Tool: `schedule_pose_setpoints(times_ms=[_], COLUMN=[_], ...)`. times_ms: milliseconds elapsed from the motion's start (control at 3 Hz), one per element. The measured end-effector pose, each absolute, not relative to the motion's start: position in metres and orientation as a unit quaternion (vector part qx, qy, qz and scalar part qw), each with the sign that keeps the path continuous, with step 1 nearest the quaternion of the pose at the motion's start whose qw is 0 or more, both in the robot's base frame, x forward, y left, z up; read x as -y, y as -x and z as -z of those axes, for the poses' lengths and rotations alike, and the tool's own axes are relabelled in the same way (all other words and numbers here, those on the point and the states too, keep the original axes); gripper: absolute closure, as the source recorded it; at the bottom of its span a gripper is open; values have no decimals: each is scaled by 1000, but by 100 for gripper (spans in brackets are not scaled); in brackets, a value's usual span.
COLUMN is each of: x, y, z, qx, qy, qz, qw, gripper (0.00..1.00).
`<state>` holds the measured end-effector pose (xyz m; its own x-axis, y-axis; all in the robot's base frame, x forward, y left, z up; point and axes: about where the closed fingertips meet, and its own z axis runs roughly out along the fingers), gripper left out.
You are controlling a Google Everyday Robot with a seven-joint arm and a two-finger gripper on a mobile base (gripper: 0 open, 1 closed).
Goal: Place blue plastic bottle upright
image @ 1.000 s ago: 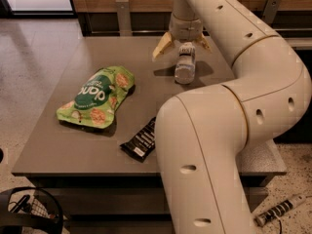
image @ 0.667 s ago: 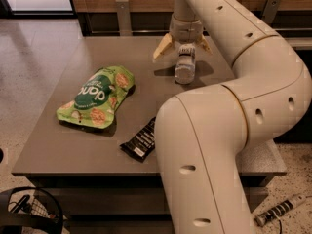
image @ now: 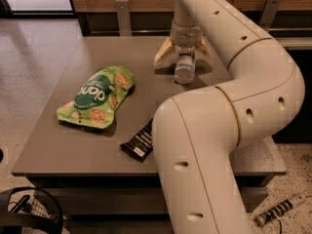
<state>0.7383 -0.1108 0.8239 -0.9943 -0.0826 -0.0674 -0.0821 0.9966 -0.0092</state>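
The blue plastic bottle point(image: 185, 71) is a small clear bottle at the far middle of the grey table point(image: 58, 145). It sits directly under my wrist, its top hidden by the gripper. I cannot tell whether it stands on the table or leans. My gripper point(image: 184, 56) points down over it. Its cream fingers point(image: 163, 53) are spread wide, one on each side of the bottle and apart from it. The gripper is open.
A green snack bag point(image: 96, 97) lies at the table's left middle. A black snack bar point(image: 140, 141) lies near the front, partly behind my arm point(image: 204, 145), which covers the table's right side. A power strip point(image: 278, 211) lies on the floor at bottom right.
The gripper has come down slightly over the bottle, and both fingers still show evenly on either side. The bottle stays in the same spot.
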Motion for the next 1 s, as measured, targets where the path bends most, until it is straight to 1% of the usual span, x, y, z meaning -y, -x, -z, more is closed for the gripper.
schedule_pose_setpoints(times_ms=[333, 1000], x=[113, 108], y=[-741, -753], z=[-817, -816], qx=[-999, -998], qy=[27, 29], qz=[9, 4], qw=[30, 48], gripper=[21, 69])
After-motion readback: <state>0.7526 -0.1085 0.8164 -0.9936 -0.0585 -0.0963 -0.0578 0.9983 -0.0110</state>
